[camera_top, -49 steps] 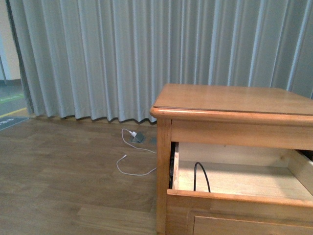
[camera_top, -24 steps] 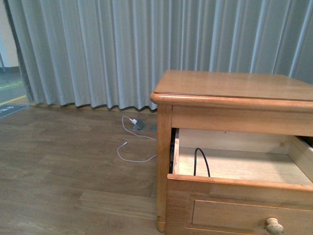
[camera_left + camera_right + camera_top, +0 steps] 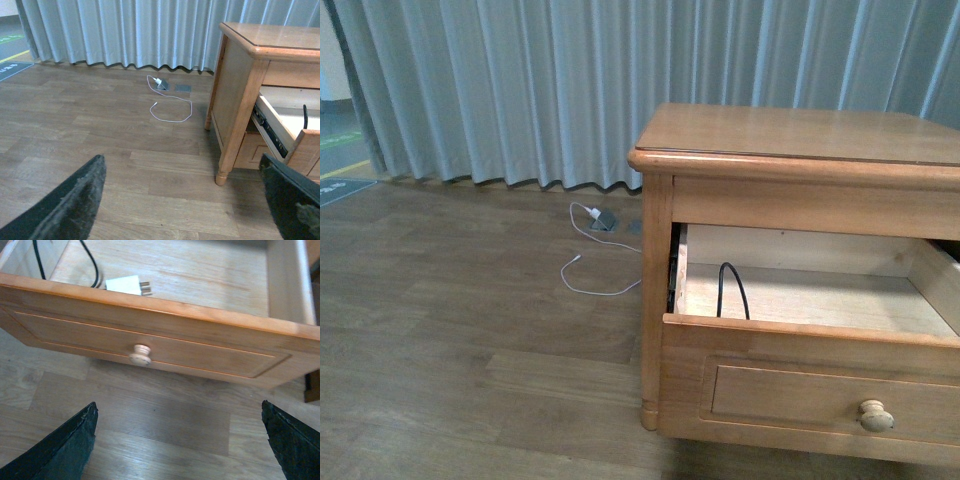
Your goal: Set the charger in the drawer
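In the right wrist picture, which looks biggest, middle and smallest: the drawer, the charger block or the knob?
Largest: the drawer, by far.
Then the charger block, and smallest the knob.

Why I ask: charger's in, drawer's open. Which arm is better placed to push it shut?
Probably right. The right gripper hangs open directly facing the drawer and its knob; the left gripper faces floor beside the nightstand, off the drawer's side.
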Action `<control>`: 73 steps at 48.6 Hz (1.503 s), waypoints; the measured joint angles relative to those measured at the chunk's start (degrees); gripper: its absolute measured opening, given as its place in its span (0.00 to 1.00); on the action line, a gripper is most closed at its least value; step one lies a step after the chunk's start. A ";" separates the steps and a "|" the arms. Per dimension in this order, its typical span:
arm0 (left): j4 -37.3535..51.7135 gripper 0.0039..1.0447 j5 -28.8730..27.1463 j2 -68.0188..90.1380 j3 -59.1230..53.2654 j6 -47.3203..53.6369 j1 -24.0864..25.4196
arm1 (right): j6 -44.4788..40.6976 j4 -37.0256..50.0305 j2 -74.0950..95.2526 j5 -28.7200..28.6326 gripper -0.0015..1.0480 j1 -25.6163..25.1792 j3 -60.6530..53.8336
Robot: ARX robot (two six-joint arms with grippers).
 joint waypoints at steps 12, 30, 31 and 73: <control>0.00 0.95 0.00 0.00 0.00 0.07 0.00 | 2.51 5.60 16.83 0.42 0.92 2.54 7.45; 0.00 0.95 0.00 0.00 0.00 0.04 0.00 | 6.14 14.32 35.26 5.88 0.92 1.16 19.65; 0.02 0.95 0.02 0.00 0.00 0.04 0.00 | 6.29 14.56 35.56 5.99 0.92 1.11 19.98; 0.02 0.95 0.00 -0.02 0.00 0.07 0.00 | 17.07 25.62 60.92 18.49 0.92 -0.11 48.52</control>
